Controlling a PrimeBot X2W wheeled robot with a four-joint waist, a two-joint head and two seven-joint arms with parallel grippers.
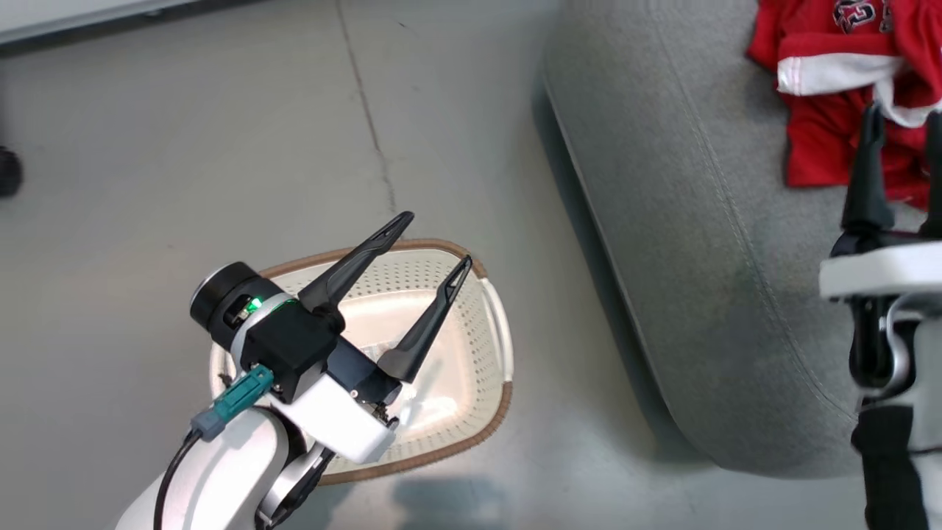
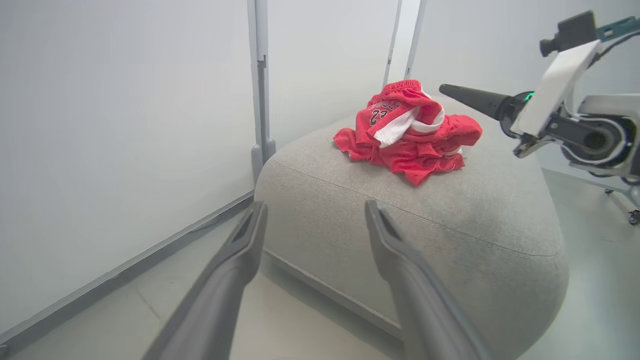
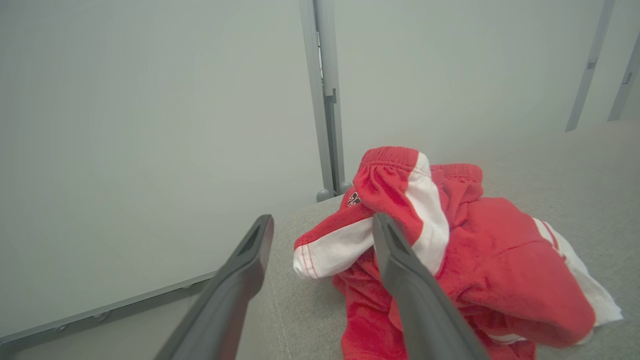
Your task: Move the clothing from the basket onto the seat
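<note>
- In the head view the clothing (image 1: 831, 132) is cut off by the top and right edges, and its printed number is only half in frame. From the left wrist view the number reads 23.
- The left arm covers the near part of the basket (image 1: 506, 401), and glare washes out the basket floor that shows.
- The left gripper (image 1: 438, 238) hangs over the basket with its fingers spread wide, gripping nothing.
- The right gripper (image 1: 904, 118) is clipped by the picture's right edge. Its fingers are apart and empty, tips at the near edge of the clothing. Whether one finger (image 3: 400, 270) touches the fabric cannot be told.
- The red clothing lies in a crumpled heap on the grey seat (image 1: 699, 258).
- The basket stands on a smooth grey floor (image 1: 221, 147) just beside the seat.
- Pale wall panels (image 3: 150, 125) joined by a grey post (image 3: 325, 100) rise behind the seat.
</note>
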